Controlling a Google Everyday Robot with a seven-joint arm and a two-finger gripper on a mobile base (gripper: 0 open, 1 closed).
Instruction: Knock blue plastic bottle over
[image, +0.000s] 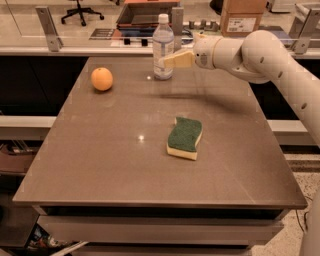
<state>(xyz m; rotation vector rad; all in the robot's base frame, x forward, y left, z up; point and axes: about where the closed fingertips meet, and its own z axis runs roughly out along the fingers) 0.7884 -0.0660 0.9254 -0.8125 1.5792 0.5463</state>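
Observation:
The blue plastic bottle (163, 48), clear and bluish with a white cap, stands upright near the far edge of the brown table (100, 150). My gripper (167, 61) reaches in from the right on the white arm (260, 55). Its cream fingertips are at the bottle's right side, about mid-height, nearer the camera and not touching it.
An orange (102, 79) sits at the far left of the table. A green and yellow sponge (184, 137) lies near the middle. Behind the table run a counter with metal posts (49, 30), a cardboard box (242, 16) and an office chair (80, 10).

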